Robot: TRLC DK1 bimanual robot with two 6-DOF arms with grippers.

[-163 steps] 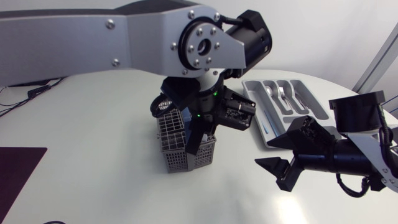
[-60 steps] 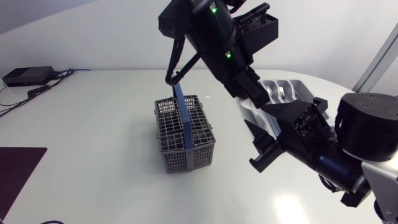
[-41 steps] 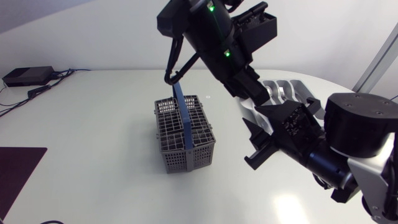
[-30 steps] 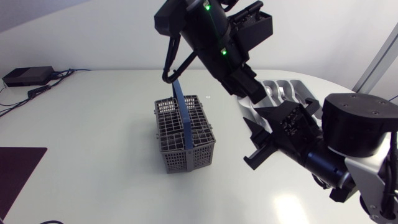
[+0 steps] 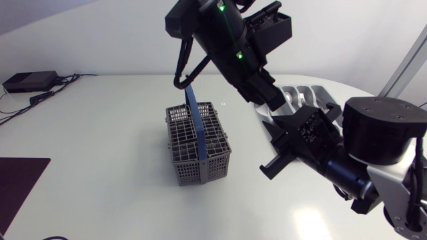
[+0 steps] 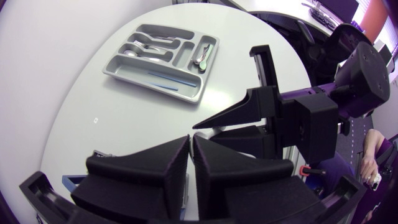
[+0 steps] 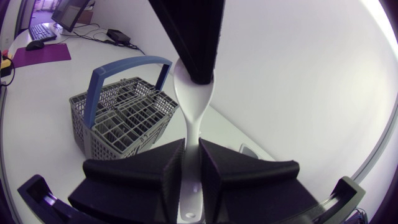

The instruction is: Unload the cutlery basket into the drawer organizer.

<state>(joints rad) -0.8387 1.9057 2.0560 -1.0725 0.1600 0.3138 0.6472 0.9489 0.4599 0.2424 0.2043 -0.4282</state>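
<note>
- The right arm [image 5: 380,133], with its thick black joint, comes in from the right edge and slants up and inward over the white table [image 5: 100,133].
- The right gripper [image 7: 191,143] has its broad black fingers drawn in narrow. They clamp the handle of a white plastic spoon [image 7: 193,99] from both sides, and the handle's holed end lies back between them.
- The spoon's bowl stands just ahead, its top caught between the tips of the left gripper [image 6: 190,138], whose fingers are closed to a thin slit.
- The left arm [image 5: 227,33] hangs high over the table with green lights [image 5: 230,10] lit, its wrist slanting down to meet the right gripper.
- Beyond the spoon, the grey lattice cutlery basket [image 7: 118,121] stands on the table with its blue hoop handle [image 5: 195,127] upright.
- Farther off lies the silver-grey drawer organizer [image 6: 132,71], holding what looks like metal cutlery [image 6: 146,46].
</note>
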